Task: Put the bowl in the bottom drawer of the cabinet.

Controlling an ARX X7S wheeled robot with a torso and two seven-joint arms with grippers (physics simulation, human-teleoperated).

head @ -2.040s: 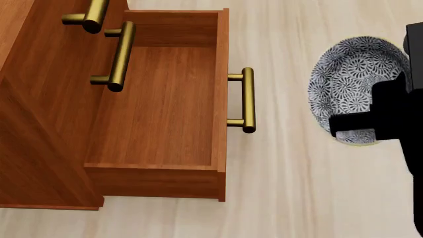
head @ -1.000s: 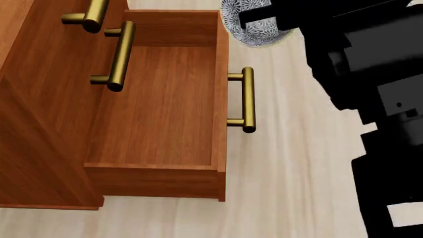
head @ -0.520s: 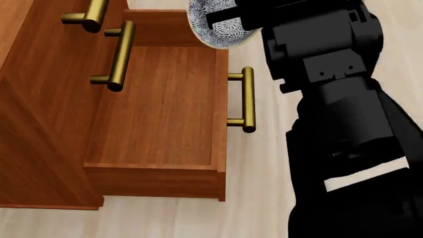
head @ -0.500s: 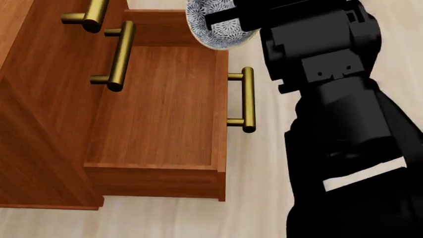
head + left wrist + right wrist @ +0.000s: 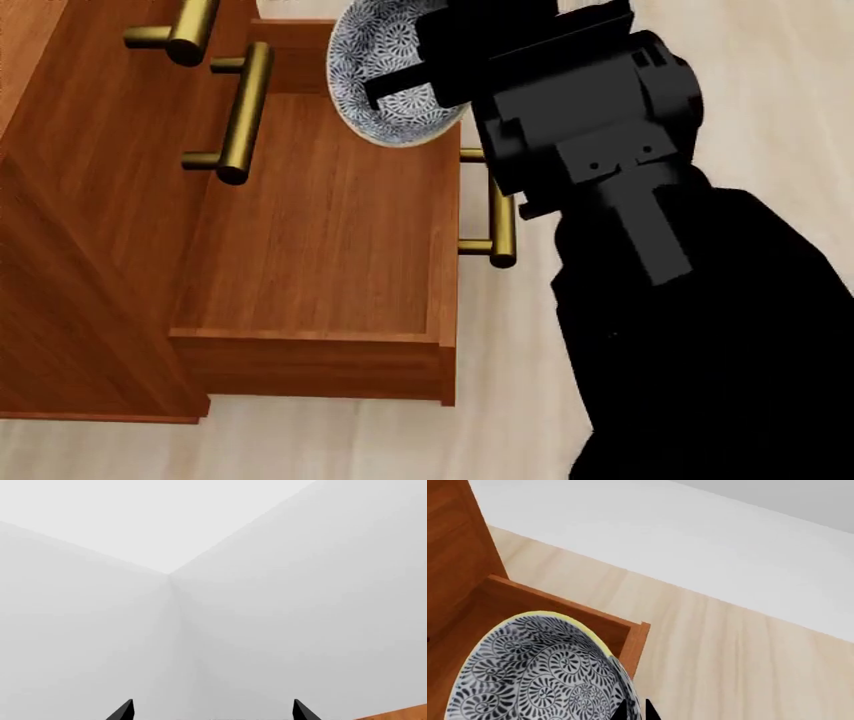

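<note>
The blue-grey floral bowl (image 5: 376, 62) hangs tilted on its side over the far right corner of the open bottom drawer (image 5: 320, 240). My right gripper (image 5: 411, 88) is shut on its rim. In the right wrist view the bowl (image 5: 537, 675) fills the near corner, with the gripper (image 5: 638, 711) pinching its edge above the drawer's wall (image 5: 564, 606). The reddish-brown cabinet (image 5: 67, 260) stands at the left. My left gripper (image 5: 213, 714) is open, holds nothing and faces a white wall corner.
The drawer's brass handle (image 5: 501, 205) sticks out toward my right arm, which partly covers it. Two upper drawers' brass handles (image 5: 244, 112) overhang the drawer's back left. Pale wood floor (image 5: 507, 350) lies in front of and to the right of the cabinet.
My right arm has carried the bowl from the floor at the right, up and leftward, to above the drawer's far right corner. In the last half second it moved further left and lower.
</note>
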